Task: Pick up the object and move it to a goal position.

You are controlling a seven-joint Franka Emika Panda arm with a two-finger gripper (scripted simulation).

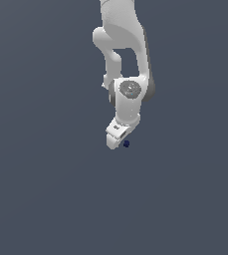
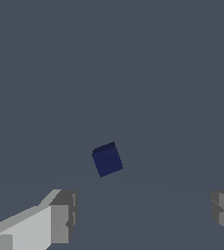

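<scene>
1. Fingers [image 2: 59,219] standing spread wide in the wrist view, one grey pad at each lower corner of the picture, nothing pinched between them.
2. Gripper [image 2: 143,215] hanging open over plain grey-blue floor [image 2: 108,73], with a broad gap between the two pads.
3. Showing as a small dark navy cube in the wrist view, the object [image 2: 107,159] lying on the floor, slightly turned so its edges are not square to the fingers.
4. Sitting apart from both pads, touching neither, ahead of the gap rather than inside it, and nearer to the lighter, better-seen finger than to the other one.
5. In the exterior view, appearing as only a tiny dark blob [image 1: 126,144], too small there for its shape to be made out.
6. Lying just beside the gripper's [image 1: 114,143] lower end, toward the exterior view's right, very close to the white housing; contact not clear from this view.
7. Arm [image 1: 123,55] reaching down from the top of the exterior view, white links stacked one over another, a grey round joint cap [image 1: 130,88] facing the camera.
8. Fingers themselves not being distinguishable in the exterior view, hidden by the white hand body.
</scene>
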